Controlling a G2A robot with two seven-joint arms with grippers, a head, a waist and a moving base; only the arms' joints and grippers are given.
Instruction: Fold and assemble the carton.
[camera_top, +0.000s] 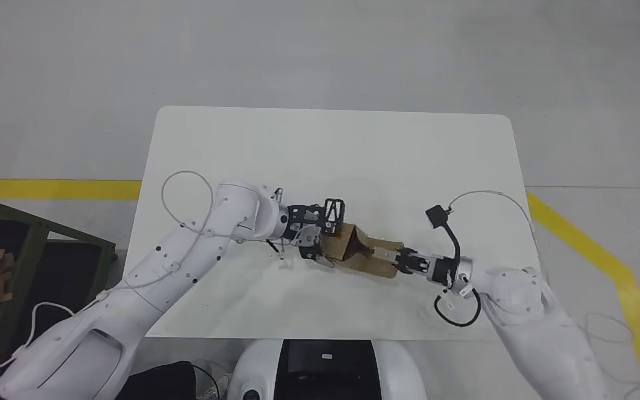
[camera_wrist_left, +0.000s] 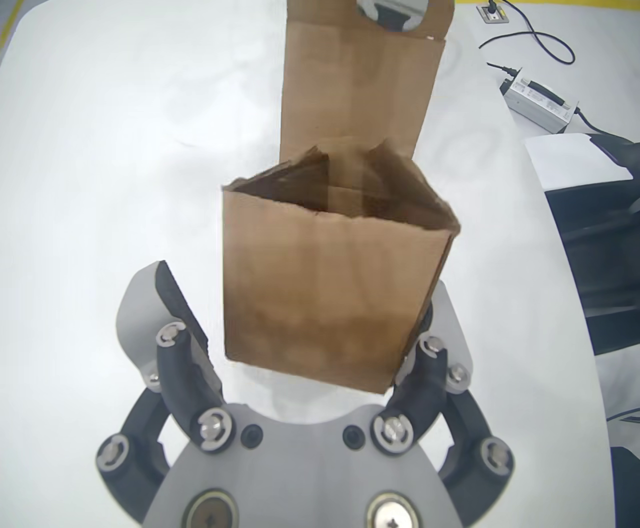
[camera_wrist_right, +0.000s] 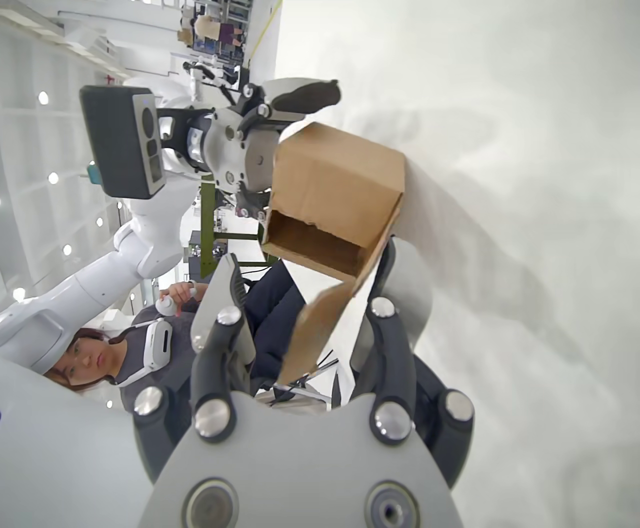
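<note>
**Carton spans both grippers, long axis on the line between them**

The brown corrugated cardboard carton (camera_wrist_left: 330, 300), a part-erected rectangular sleeve with its far end open, sits directly ahead of the left gripper (camera_wrist_left: 300, 285). That gripper's jaws stand spread and straddle the carton's near end. One black pad (camera_wrist_left: 175, 300) is clear of the wall. The opposite finger is at the other wall, but contact cannot be confirmed.

The long axis runs straight out from the left palm toward the right gripper (camera_wrist_right: 307, 250). Its fingers are likewise apart, with the carton's long loose flap (camera_wrist_right: 320, 325) between them, unclamped.

Judgement: the left gripper is nearer the body and the right nearer the flap. The fold will hinge across this axis, so the body needs steadying first.
</note>
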